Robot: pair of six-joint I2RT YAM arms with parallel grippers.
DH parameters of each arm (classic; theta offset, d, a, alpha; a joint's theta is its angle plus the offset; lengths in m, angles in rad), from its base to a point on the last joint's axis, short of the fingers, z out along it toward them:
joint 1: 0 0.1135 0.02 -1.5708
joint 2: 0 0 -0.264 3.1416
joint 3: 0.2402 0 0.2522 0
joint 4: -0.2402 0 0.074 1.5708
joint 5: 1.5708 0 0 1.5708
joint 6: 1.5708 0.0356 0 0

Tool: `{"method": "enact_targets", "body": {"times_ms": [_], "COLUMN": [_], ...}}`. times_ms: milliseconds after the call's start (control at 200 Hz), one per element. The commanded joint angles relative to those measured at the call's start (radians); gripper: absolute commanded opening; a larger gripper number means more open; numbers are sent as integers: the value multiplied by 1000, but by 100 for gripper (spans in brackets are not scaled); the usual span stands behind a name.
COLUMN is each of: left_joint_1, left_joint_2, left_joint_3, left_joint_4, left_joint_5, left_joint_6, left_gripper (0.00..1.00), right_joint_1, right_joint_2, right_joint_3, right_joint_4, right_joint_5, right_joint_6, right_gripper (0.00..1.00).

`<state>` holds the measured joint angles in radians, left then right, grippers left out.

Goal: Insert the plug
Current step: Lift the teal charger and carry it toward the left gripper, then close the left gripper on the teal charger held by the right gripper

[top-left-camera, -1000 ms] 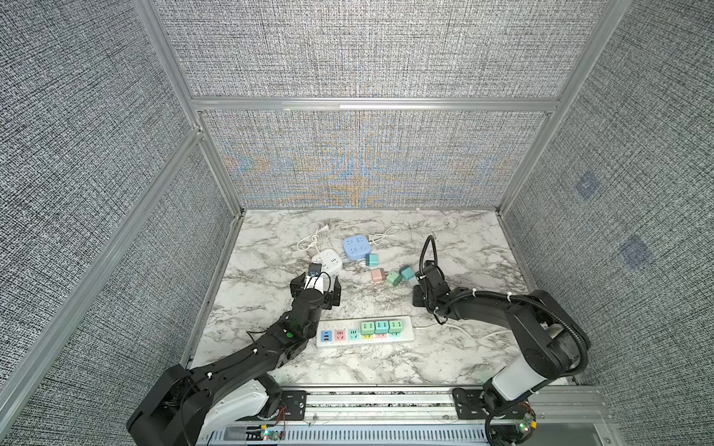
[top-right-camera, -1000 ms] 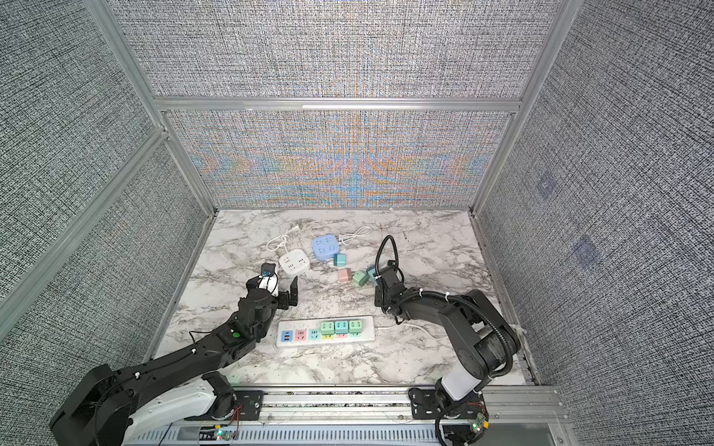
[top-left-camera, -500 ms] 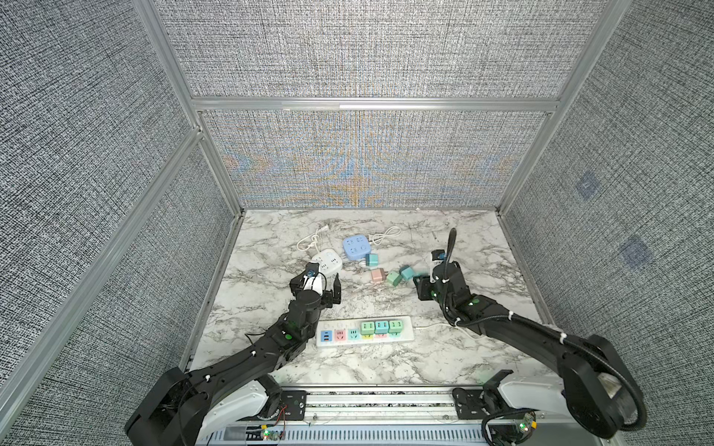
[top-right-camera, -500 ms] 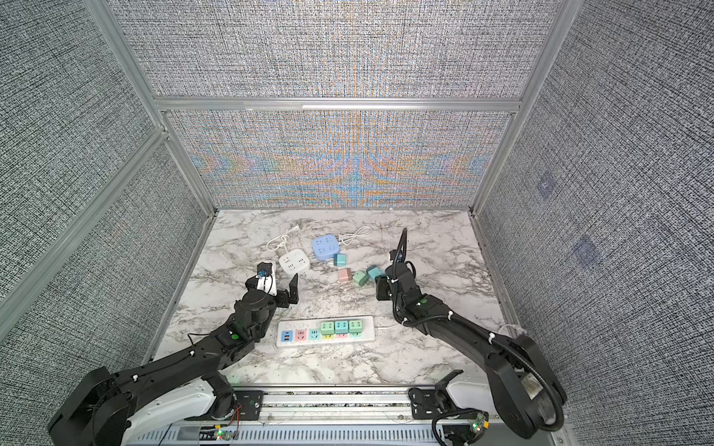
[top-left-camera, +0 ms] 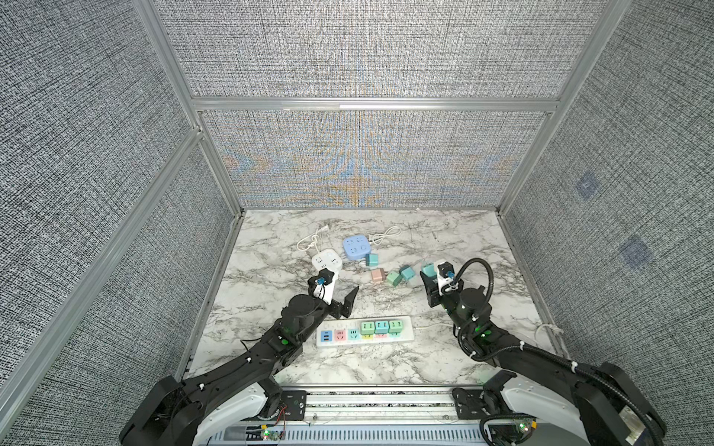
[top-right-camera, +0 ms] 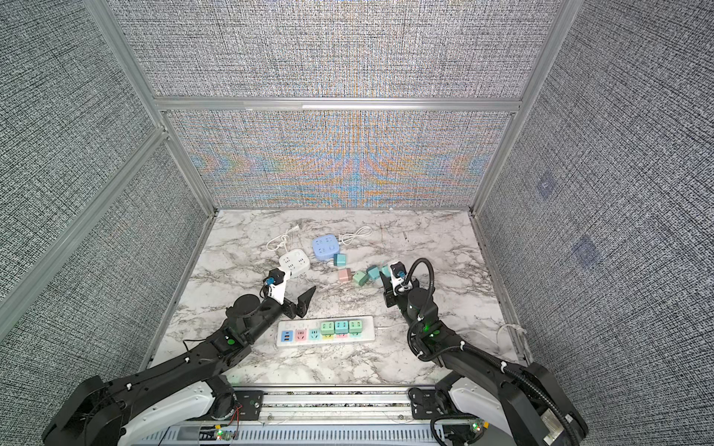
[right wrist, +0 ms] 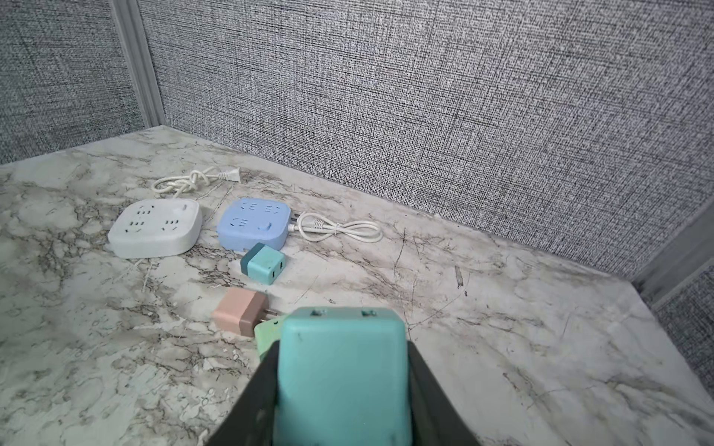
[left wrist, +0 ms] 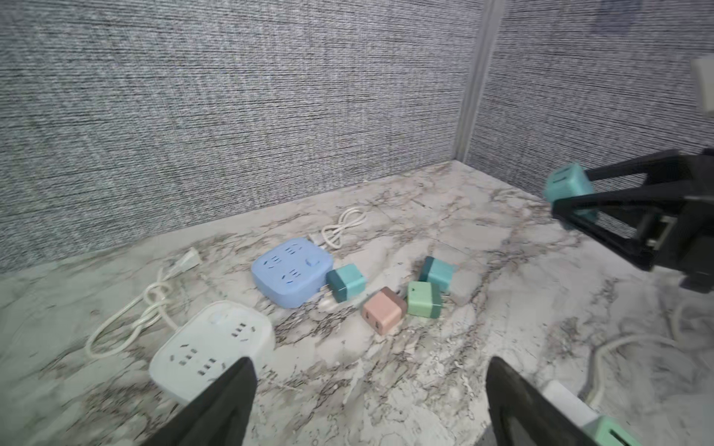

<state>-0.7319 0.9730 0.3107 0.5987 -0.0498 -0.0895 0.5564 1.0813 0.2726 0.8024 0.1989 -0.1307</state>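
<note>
My right gripper (right wrist: 342, 347) is shut on a teal plug (right wrist: 342, 370), held off the marble at the right of the loose plugs; both top views show that plug (top-left-camera: 427, 269) (top-right-camera: 386, 271), and so does the left wrist view (left wrist: 570, 189). The white power strip (top-left-camera: 403, 336) (top-right-camera: 365, 335) lies near the front edge, with three plugs (top-left-camera: 381, 326) in its right sockets and its left sockets free. My left gripper (top-left-camera: 334, 289) (left wrist: 371, 365) hangs open and empty over bare marble, behind the strip's left end.
Loose plugs lie mid-table: teal (top-left-camera: 371, 260), pink (top-left-camera: 376, 275), green (top-left-camera: 393, 278), teal (top-left-camera: 406, 273). Behind them sit a white socket cube (top-left-camera: 327, 260) and a blue one (top-left-camera: 355, 247) with coiled white cords. Grey fabric walls close three sides.
The right arm has swung its elbow round from the right side towards the front, while its gripper stays near the loose plugs with the teal plug. The left gripper has barely shifted.
</note>
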Motion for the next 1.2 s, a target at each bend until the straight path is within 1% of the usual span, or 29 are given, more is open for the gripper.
{"method": "enact_targets", "body": {"times_ms": [0,65,125,220,350,525,675,900,1031,1191], "left_joint_1": [0,0,0,-2,-4,-5,-23,-70,-78,-80], "left_joint_2": [-1,-1,-3,-17,-44,-34,-6,8,43,70], "left_joint_3": [-2,1,10,32,37,36,74,105,120,129], "left_joint_4": [61,59,52,18,-2,18,-11,-66,-77,-85], "left_joint_5": [122,150,209,274,290,341,413,395,390,373], "left_joint_6": [47,57,67,91,102,94,94,145,153,160], "left_gripper": [94,93,92,88,88,87,83,83,83,83], "right_joint_1": [0,1,3,6,10,31,107,162,195,209], "right_joint_2": [47,98,152,201,258,319,363,422,445,451], "right_joint_3": [-48,-77,-89,-100,-90,-126,-91,-47,-21,-1], "right_joint_4": [292,345,424,502,546,737,749,749,748,748], "right_joint_5": [-80,-153,-146,-193,-224,-333,-312,-302,-288,-300], "right_joint_6": [-118,-166,-164,-176,-234,-289,-399,-455,-503,-529], "right_gripper": [0,0,0,0,0,0,0,0,0,0]}}
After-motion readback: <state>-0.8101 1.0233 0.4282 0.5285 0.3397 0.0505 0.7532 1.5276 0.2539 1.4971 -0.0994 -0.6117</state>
